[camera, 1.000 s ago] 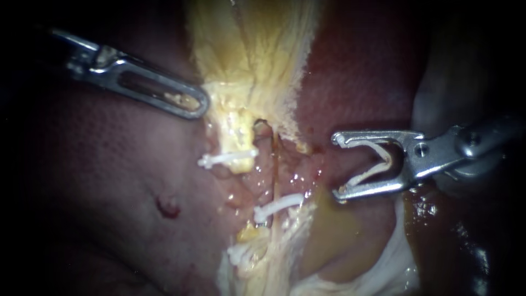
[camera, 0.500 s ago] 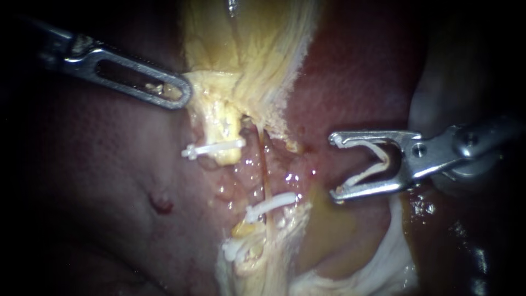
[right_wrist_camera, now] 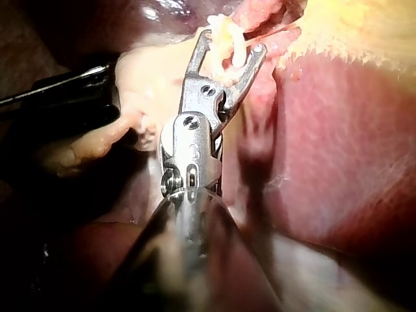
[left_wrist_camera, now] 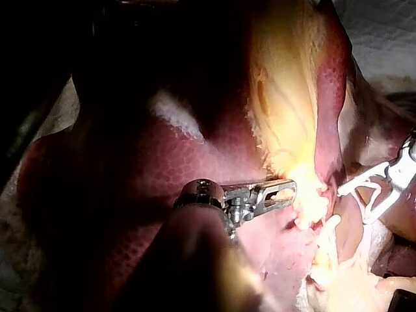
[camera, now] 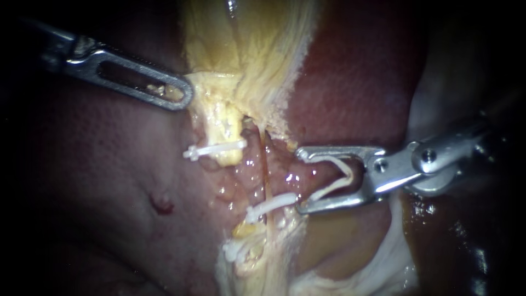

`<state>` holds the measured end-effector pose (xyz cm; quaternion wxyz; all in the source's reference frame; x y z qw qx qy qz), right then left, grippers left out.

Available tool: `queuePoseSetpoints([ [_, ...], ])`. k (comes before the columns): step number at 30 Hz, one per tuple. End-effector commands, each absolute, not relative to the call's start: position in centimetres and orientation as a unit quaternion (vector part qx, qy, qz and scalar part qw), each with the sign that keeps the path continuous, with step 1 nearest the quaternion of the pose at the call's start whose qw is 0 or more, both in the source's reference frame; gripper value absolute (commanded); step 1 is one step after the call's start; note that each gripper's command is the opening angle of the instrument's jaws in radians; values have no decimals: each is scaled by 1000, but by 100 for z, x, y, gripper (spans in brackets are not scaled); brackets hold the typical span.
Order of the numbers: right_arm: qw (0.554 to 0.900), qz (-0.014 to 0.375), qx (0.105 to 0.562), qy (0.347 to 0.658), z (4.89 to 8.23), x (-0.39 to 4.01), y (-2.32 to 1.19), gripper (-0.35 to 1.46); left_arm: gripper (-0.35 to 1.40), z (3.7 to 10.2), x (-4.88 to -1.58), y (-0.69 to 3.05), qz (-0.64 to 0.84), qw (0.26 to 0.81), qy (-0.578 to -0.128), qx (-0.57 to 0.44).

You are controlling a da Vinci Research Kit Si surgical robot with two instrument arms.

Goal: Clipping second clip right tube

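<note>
At the far left, dark red liver fills the endoscope view. My left instrument comes in from the upper left. Its slotted jaws are closed on the edge of a pale yellow tissue flap and hold it up and to the left. Below the flap, a white clip crosses a short yellow stump. Just right of the stump runs the right tube, a thin amber strand whose long axis goes up and down the view. It already carries one white clip low on its length. Further right is my right instrument, the nearer of the two to this tube. Its jaws stand wide apart and face left, and each cradles one leg of an open white clip. The tube lies just beyond the jaw tips, roughly square to the line of reach, so a short push straight ahead would likely bring it between the jaws. The lower jaw tip sits just beside the end of the clip already on the tube. The bare stretch above that clip looks like the spot for the new one. Compared with half a second ago, the right instrument has moved left toward the tube. The left instrument and the tissue it holds have not moved.
</note>
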<state>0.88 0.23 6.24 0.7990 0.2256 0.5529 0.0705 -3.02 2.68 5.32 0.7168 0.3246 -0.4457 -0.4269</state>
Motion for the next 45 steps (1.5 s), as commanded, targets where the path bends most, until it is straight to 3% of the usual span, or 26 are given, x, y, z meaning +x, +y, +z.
queuePoseSetpoints([
  [1, 799, 73, 227, 553, 626, 90, 22, 50, -35, 532, -302, 268, -427, 717, -446, 324],
  [20, 785, 139, 293, 528, 696, 112, 11, 50, -35, 533, -304, 267, -427, 717, -446, 324],
  [45, 751, 145, 351, 541, 698, 147, 10, 49, -35, 534, -308, 267, -429, 717, -446, 321],
])
